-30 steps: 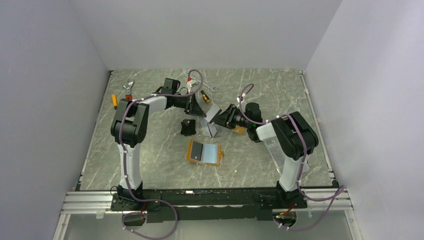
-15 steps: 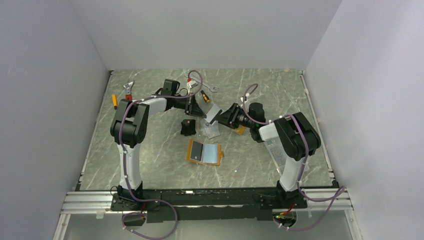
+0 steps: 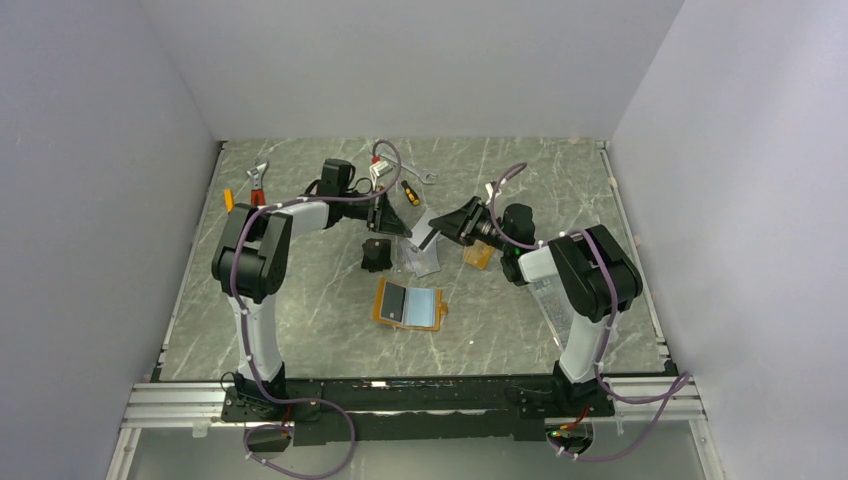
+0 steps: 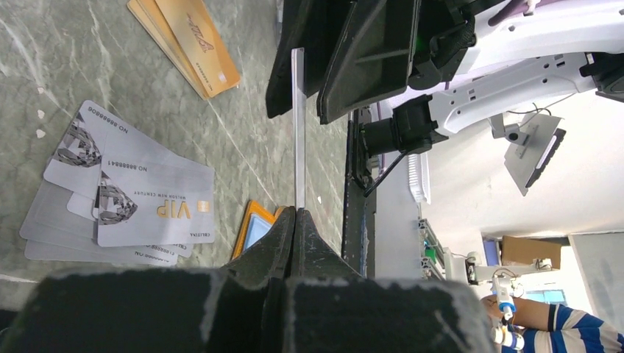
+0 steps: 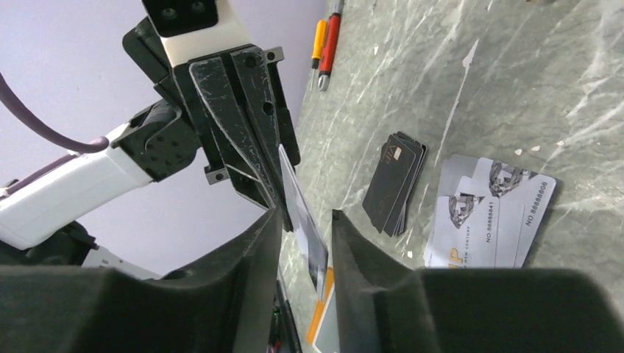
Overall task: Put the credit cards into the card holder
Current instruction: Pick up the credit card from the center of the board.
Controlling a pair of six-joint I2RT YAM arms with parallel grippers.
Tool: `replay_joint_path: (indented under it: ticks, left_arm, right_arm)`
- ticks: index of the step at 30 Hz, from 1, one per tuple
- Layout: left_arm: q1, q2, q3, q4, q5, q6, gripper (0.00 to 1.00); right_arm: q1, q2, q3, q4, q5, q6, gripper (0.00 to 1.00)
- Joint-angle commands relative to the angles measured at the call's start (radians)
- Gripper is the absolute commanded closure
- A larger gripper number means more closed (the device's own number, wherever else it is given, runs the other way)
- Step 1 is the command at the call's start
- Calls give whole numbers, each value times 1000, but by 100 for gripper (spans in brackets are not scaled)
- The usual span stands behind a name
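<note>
Your card holder [image 3: 409, 305] lies open, pockets up. Just beyond it, loose silver credit cards [image 3: 425, 260] lie fanned. Farther beyond the holder, your left gripper [image 4: 294, 215] pinches one card [image 4: 297, 125] on edge. Your right gripper [image 5: 303, 219] straddles that card's other end, fingers spread.

Left hand [image 5: 282, 208] pinches a silver card [image 5: 297, 193] between the right hand's [image 5: 305, 220] parted fingers.

Light: bright, even, diffuse.
Shadows: faint, soft, just beyond the card holder [image 3: 408, 305].
Focus: top view sharp; wrist views blur own fingers [image 5: 243, 294].
Glare: whites washed out, left wrist view.
</note>
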Motion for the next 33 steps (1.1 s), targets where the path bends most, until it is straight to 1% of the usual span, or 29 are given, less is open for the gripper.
replay_joint_path:
  ticks: [1,2,4,8,10,11,12,13,14,17,18,21,23,25,28,30,31,33]
  left_arm:
    - [-2,-67,-24,73,40,-29,100]
    - [-3,-71,-30,85,38,-40,98]
    - [-5,-79,-34,96,35,-53,90]
    - [-11,-86,-24,68,35,-31,67]
    - [-11,-81,-18,74,40,-37,49]
    - [-10,-75,-14,75,46,-40,45]
    - [-11,-66,-7,81,55,-48,34]
    - [-10,-59,-6,104,61,-76,29]
    - [-11,-56,-15,159,71,-121,28]
    - [-13,-59,-60,405,84,-280,26]
    - [-14,-55,-66,442,89,-315,25]
    - [-18,-49,-73,498,91,-360,26]
    - [-20,-50,-88,573,95,-413,29]
    - [-22,-51,-101,676,105,-489,36]
    - [-18,-38,-113,845,115,-626,52]
    - [-11,-20,-118,943,114,-708,61]
    - [-7,-13,-119,981,114,-747,64]
    - [-1,-5,-121,1033,114,-784,66]
  right_arm:
    - [13,-3,31,86,-17,21,77]
    - [16,-12,27,69,-18,10,85]
    - [18,-31,15,38,-17,-10,99]
    - [18,-57,-3,15,-45,-37,100]
    - [18,-61,5,7,-79,-50,100]
    - [19,-62,13,2,-103,-55,100]
    - [19,-58,30,-10,-131,-62,100]
    - [20,-48,48,-23,-163,-67,100]
    - [23,-37,62,-30,-197,-68,100]
    - [36,-25,92,-24,-231,-65,100]
    - [43,-25,105,-38,-234,-78,100]
    - [71,-27,147,-121,-230,-125,100]
    - [78,-29,167,-184,-215,-156,100]
    - [79,-34,168,-222,-197,-178,98]
    - [77,-63,163,-321,-141,-237,95]
    - [73,-85,151,-363,-112,-262,94]
    - [71,-94,142,-376,-99,-272,95]
    - [64,-107,123,-376,-89,-274,94]
